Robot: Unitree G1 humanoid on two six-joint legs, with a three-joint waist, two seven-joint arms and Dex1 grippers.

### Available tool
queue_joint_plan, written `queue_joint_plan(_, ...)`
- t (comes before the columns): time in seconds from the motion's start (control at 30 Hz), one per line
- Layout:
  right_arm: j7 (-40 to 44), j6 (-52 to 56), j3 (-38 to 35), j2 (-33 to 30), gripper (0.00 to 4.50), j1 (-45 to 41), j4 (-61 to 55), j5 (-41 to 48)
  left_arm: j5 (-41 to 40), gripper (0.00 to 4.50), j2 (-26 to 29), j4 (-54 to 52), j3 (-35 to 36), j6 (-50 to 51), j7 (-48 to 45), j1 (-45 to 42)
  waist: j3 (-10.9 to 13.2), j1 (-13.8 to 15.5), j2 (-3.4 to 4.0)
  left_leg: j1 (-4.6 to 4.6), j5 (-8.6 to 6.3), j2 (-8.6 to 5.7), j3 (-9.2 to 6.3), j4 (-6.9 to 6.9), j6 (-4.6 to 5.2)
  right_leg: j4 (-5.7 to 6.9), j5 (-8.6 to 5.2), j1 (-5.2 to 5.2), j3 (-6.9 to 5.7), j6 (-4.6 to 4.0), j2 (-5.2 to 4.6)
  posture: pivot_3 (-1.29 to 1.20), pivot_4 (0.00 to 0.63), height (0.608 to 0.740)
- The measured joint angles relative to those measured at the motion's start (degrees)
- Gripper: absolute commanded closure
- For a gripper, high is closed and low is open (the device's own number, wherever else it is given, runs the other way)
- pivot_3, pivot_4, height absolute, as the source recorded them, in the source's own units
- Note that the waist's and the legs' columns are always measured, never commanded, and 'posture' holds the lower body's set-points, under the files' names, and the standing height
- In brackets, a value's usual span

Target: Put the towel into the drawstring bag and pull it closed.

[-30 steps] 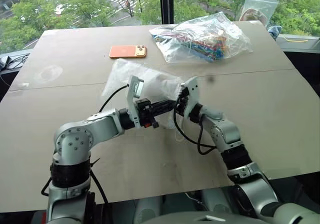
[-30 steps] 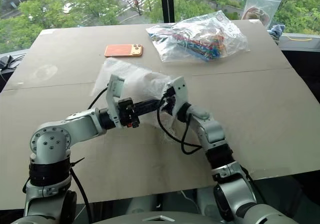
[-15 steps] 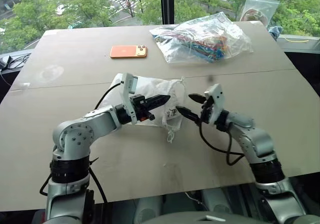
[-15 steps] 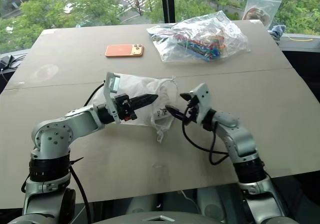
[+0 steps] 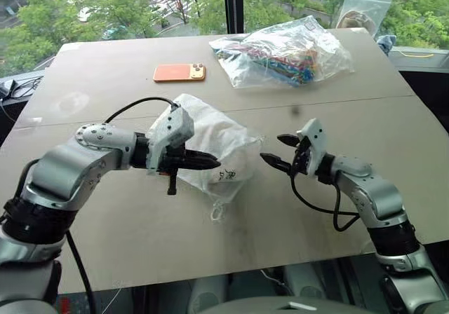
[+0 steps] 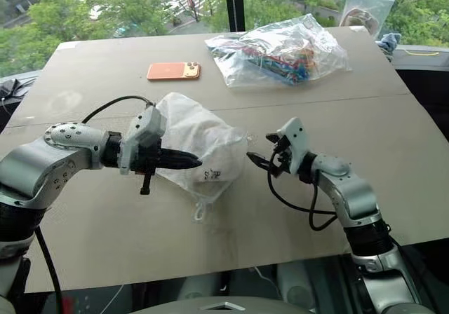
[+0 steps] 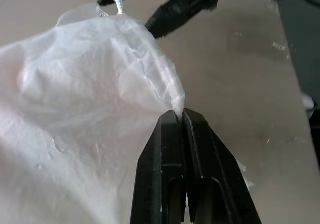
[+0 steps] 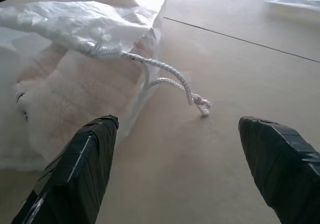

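Head views: the drawstring bag [image 5: 210, 142] is seen lying on the desk [image 5: 105, 216], its fabric pinched by the left tool [image 5: 210, 165], fingers fully together. The right tool [image 5: 279, 151] is held just beside the bag's mouth, spread wide and gripping nothing. An orange phone [image 5: 179, 71] and a clear plastic bag [image 5: 284, 51] are noted further back. Left wrist view: bag fabric is clamped between the closed fingers [image 7: 172, 149]. Right wrist view: the towel [image 8: 70, 99] is seen inside the bag, a knotted cord [image 8: 172, 81] trailing onto the desk.
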Motion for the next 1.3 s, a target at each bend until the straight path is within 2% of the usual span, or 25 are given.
queue_joint_plan(0.1,0.79,0.58,-0.01,-0.18,0.39,0.48,-0.61,0.83,4.71,4.5,-2.69,4.3,-1.0,-3.73,1.43,2.31,0.01,-0.05,-0.02,-0.07,0.0,0.0,-0.03,0.02,0.01,-0.03,0.0,-0.01,-0.03,0.01,0.0,0.0,0.15,0.74)
queue_joint_plan(0.23,2.4,2.23,1.37,-0.5,0.39,2.51,-2.72,2.03,6.52,4.5,-6.64,4.94,-0.55,-4.59,3.99,3.39,0.02,-0.03,-0.05,-0.18,-0.01,-0.01,-0.09,0.12,0.01,-0.06,-0.01,-0.01,-0.1,0.05,-0.03,0.0,0.15,0.74)
queue_joint_plan(0.4,2.03,1.24,2.45,0.66,0.39,1.72,-2.0,1.05,7.66,4.5,-7.02,4.33,0.78,-4.47,4.51,3.79,0.03,-0.24,-0.05,-0.11,-0.01,-0.01,-0.09,0.17,0.01,0.09,-0.02,-0.01,-0.09,0.06,-0.02,0.0,0.15,0.74)
queue_joint_plan(0.5,0.65,-0.9,2.03,2.15,0.39,-1.58,1.17,0.06,7.69,4.5,-7.12,2.9,1.09,-3.82,4.79,4.28,0.03,-0.24,-0.04,-0.06,-0.01,-0.01,-0.08,0.2,0.01,0.2,-0.03,-0.01,-0.07,0.07,-0.01,0.0,0.15,0.74)
queue_joint_plan(0.77,-1.27,-13.84,3.72,1.02,0.39,-5.85,9.4,-10.1,4.86,4.5,-10.87,-1.98,5.29,0.51,8.21,5.1,0.03,-0.13,-0.05,-0.13,-0.01,-0.02,-0.08,0.29,0.01,0.18,-0.01,-0.01,-0.08,0.06,-0.03,0.0,0.15,0.74)
queue_joint_plan(1.3,-1.59,-19.07,2.36,2.98,0.39,-7.75,15.42,-12.56,3.2,4.5,-10.75,-2.58,8.73,1.02,7.86,9.56,0.03,-0.26,-0.05,-0.07,-0.01,-0.02,-0.08,0.31,0.01,0.27,-0.01,-0.01,-0.06,0.04,-0.02,0.0,0.15,0.74)
